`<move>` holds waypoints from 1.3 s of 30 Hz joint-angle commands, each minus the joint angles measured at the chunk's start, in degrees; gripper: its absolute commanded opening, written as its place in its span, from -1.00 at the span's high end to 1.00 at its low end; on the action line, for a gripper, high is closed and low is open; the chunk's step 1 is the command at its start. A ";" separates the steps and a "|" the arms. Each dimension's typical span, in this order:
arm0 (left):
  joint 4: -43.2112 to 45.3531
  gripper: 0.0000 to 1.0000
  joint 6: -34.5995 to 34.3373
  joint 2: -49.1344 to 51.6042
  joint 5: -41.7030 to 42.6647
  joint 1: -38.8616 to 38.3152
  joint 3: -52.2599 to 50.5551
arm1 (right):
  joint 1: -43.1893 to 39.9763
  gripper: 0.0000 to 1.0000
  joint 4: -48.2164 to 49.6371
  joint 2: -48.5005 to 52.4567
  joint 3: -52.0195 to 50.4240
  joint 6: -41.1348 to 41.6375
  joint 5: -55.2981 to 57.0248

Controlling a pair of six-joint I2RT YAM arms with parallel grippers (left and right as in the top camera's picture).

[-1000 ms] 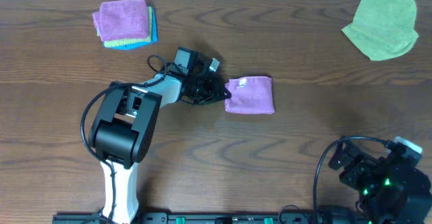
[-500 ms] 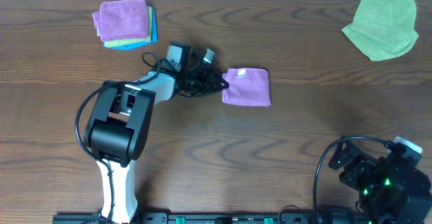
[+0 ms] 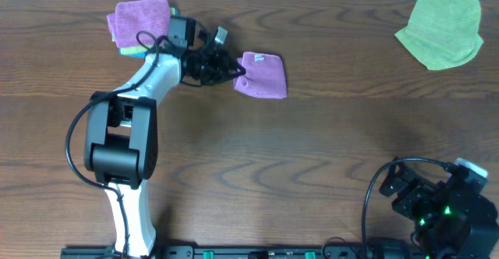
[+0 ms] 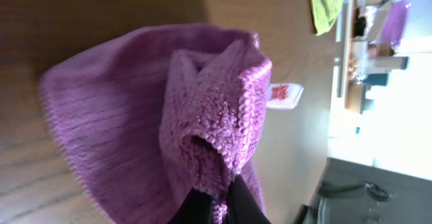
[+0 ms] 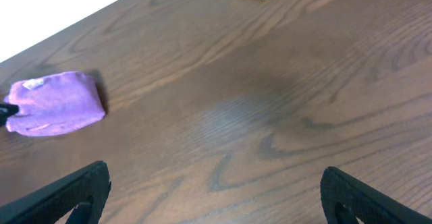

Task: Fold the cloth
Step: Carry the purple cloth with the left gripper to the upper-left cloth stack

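Nearest, at the right corner of the table point(image 3: 327, 173), the right gripper point(image 5: 214, 183), parked high with jaws spread as wide as they go and nothing between them; only bare wood grain ahead of the two dark fingers

Further in on the left, the left arm point(image 3: 121, 138), rising from the near edge and reaching away and to the right across the table

At its end, the left gripper point(image 3: 232, 72), clamped tight on the left edge of the cloth point(image 3: 263, 76); in the left wrist view, dark fingertips closed on a bunched fold of purple pile

Cloth itself in the far half of the table, left of centre, folded into a small, slightly skewed packet, held up off the wood by the pinched edge; white tag point(image 3: 259, 58) showing at its far edge

Just behind the left wrist, at the far left, a stack of cloths point(image 3: 144, 26), purple on top, yellow-green and blue peeking out beneath

Well apart, at the far right corner, the lime-green cloth point(image 3: 440, 29), loosely folded
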 commanded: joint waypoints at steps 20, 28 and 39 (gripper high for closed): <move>-21.68 0.88 20.39 -0.35 -16.92 2.01 25.51 | -0.46 -0.98 -0.09 -0.13 -0.35 0.83 0.15; -25.62 0.88 24.70 -0.35 -22.38 7.39 33.88 | -0.46 -0.98 -0.07 -0.13 -0.33 0.83 0.15; -22.91 0.88 26.16 -0.31 -21.99 15.63 35.52 | -0.46 -0.98 -0.07 -0.13 -0.35 0.83 0.15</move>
